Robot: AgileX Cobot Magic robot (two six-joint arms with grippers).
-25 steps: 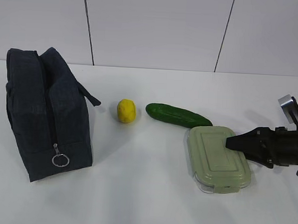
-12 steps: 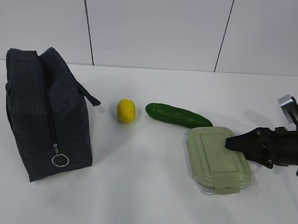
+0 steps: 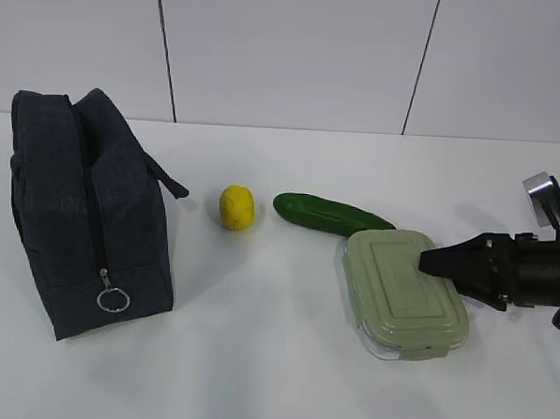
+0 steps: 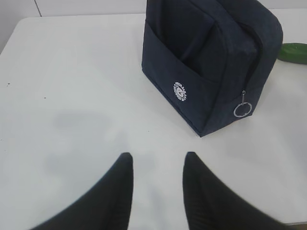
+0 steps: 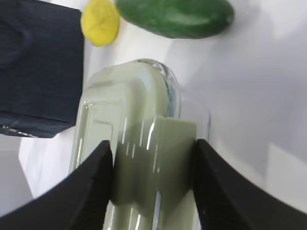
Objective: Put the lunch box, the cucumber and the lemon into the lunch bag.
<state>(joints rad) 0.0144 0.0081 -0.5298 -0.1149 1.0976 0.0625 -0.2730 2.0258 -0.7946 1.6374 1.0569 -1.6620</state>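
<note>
While the right gripper (image 5: 153, 143) clamps the lunch box (image 3: 402, 291), cucumber (image 3: 329, 214) and lemon (image 3: 237, 207) lie outside the open lunch bag (image 3: 83, 209); the left gripper (image 4: 156, 165) is spread, empty.

A plain white table (image 3: 271, 378) fills the lower two thirds of the exterior view, its smooth surface lit evenly with soft shadows. Behind it, across the upper third of the frame, stands a pale grey panelled wall (image 3: 298, 51), divided by two thin dark vertical seams, one left of centre, one right.
</note>
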